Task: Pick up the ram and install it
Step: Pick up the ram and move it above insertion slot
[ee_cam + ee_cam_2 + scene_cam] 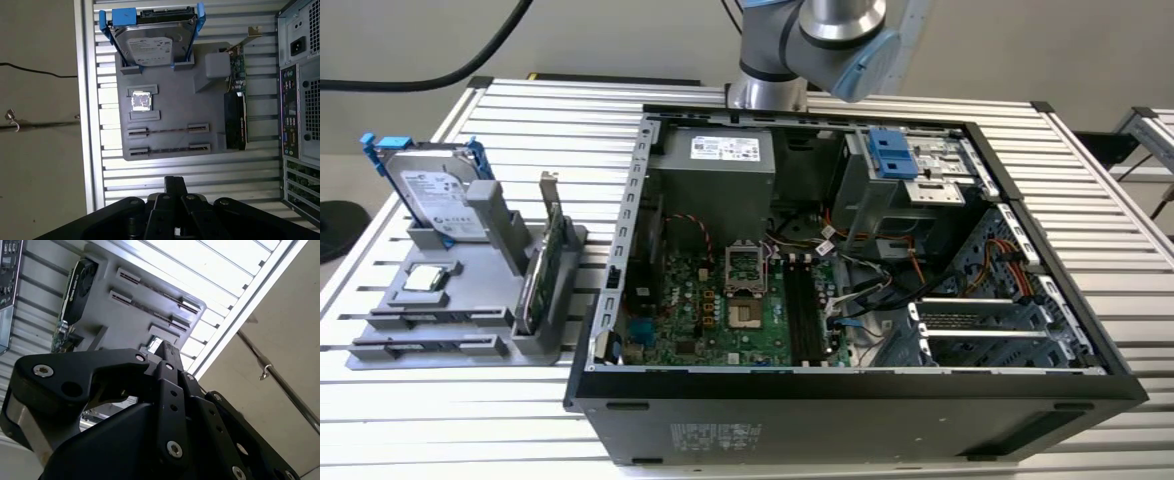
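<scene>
Grey plastic fixture (pixel 190 110) on the slatted table (pixel 200 175) carries 2 thin dark sticks edge-on in its slots. The ram (pixel 167 131) is the one nearer the CPU chip (pixel 140 101), with the second stick (pixel 167 148) just beside it. The gripper (pixel 175 180) hangs high above the fixture, apart from both. Jaws look pressed together, holding nothing. Risk, as I judge it: the sticks sit close and very thin, so a slightly off approach could knock the slot brackets or catch the wrong stick.
</scene>
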Robot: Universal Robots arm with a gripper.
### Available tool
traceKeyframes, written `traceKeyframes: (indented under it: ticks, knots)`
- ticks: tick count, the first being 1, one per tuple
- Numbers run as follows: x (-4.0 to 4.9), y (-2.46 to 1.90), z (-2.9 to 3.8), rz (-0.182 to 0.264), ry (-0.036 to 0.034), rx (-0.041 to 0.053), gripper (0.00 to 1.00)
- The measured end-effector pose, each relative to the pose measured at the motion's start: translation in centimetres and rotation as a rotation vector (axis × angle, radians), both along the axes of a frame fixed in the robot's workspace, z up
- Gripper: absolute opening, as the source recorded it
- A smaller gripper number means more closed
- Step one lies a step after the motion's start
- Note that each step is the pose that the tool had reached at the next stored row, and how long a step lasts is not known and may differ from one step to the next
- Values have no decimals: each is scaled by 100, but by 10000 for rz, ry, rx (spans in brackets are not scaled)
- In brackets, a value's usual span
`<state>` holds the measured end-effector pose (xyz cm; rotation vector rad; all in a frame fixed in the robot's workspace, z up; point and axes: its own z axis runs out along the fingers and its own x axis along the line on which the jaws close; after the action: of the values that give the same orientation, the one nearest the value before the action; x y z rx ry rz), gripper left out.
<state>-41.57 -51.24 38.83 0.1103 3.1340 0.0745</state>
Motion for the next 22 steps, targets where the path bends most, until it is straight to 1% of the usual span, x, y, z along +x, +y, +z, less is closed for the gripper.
traceKeyframes:
  ticks: [2,3,8,11,18,22]
  knots:
    - [0,0,0,-15,1,0,0]
    - [0,0,-2,-90,-2,4,0]
    - [0,0,0,-670,0,3,0]
    - [0,0,0,-910,0,4,0]
    - [0,0,0,-1155,0,4,0]
    - [0,0,0,-1169,-1,4,0]
